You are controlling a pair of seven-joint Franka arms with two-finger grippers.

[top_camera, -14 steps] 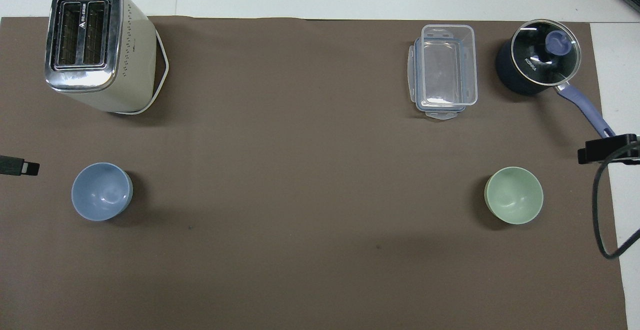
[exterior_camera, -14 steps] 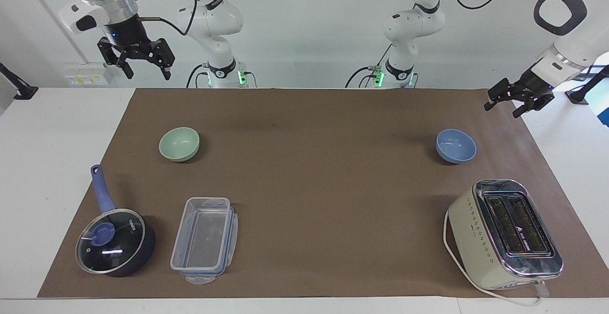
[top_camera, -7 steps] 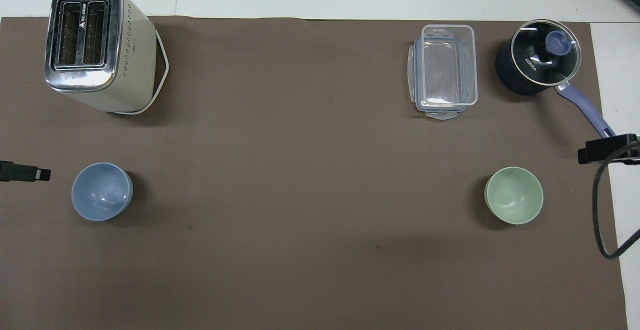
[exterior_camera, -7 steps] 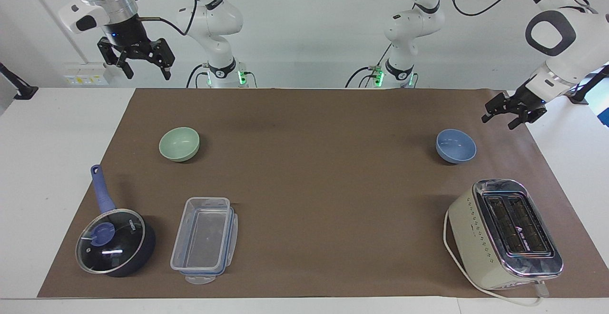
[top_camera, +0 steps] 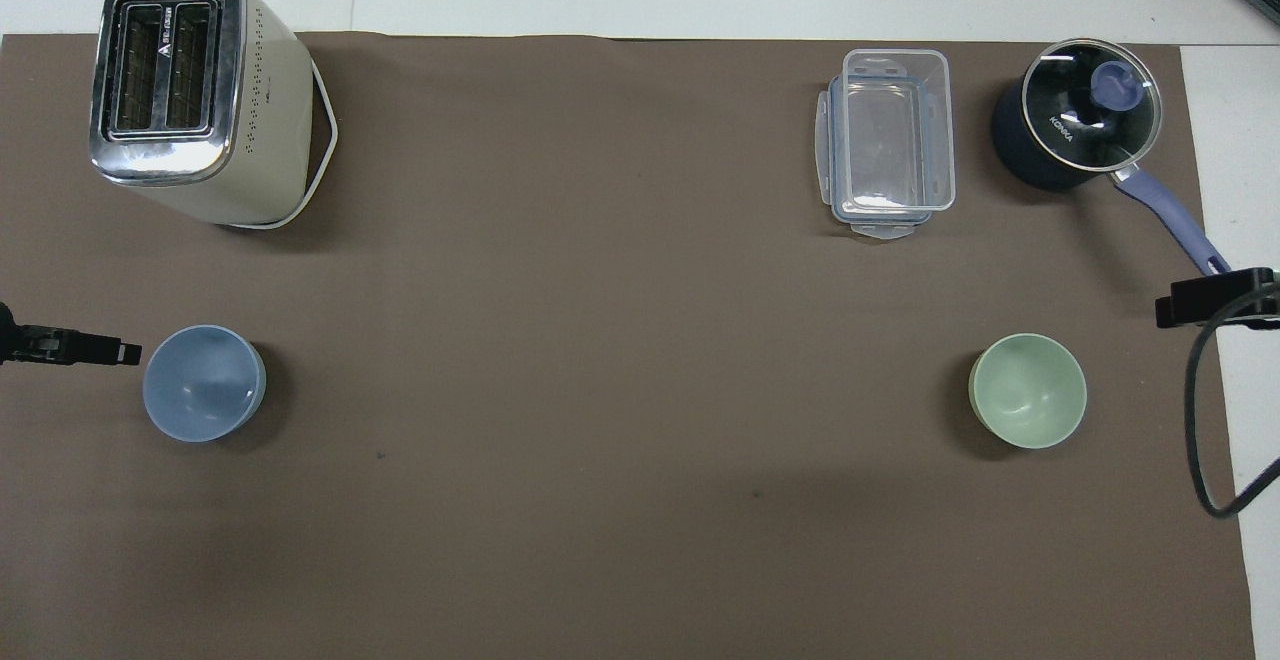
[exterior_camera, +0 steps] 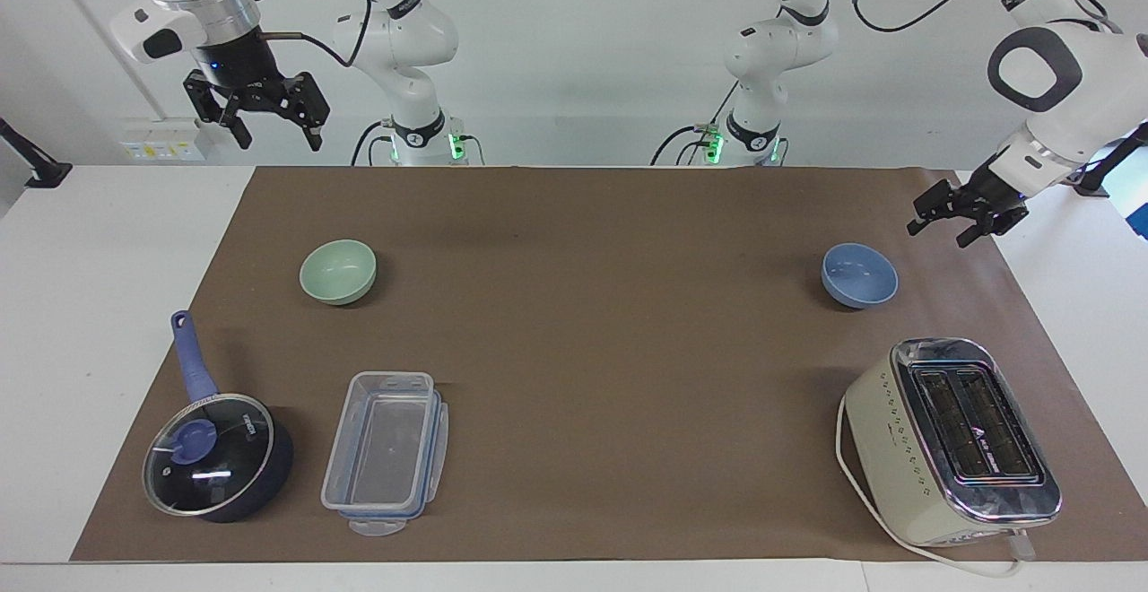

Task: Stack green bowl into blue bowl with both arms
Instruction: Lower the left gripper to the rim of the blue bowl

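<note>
From the camera that faces me, my left gripper (exterior_camera: pixel 958 222) hangs low in the air at my left arm's end of the bench (exterior_camera: pixel 117 305), close to the blue bowl (exterior_camera: pixel 859 275) but not touching it. Its two fingers are apart, and nothing is in them. My right gripper (exterior_camera: pixel 269 121) waits high up at my right arm's end, open and empty too. The green bowl (exterior_camera: pixel 338 272) sits on the brown mat (exterior_camera: pixel 592 305) at that end, well apart from the blue bowl. A toaster (exterior_camera: pixel 951 439) stands farther from me than the blue bowl. A pot with a glass lid (exterior_camera: pixel 211 457) and a clear box (exterior_camera: pixel 386 453) are farther from me than the green bowl.

From the camera above me, only the tip of my left gripper (top_camera: pixel 100 351) shows, just beside the blue bowl (top_camera: pixel 204 383). The green bowl (top_camera: pixel 1028 390) sits alone and part of my right gripper shows at the right edge.

I think I am only starting: reaching for the blue bowl. Next I need to go down so my fingers are around its rim, then close.
</note>
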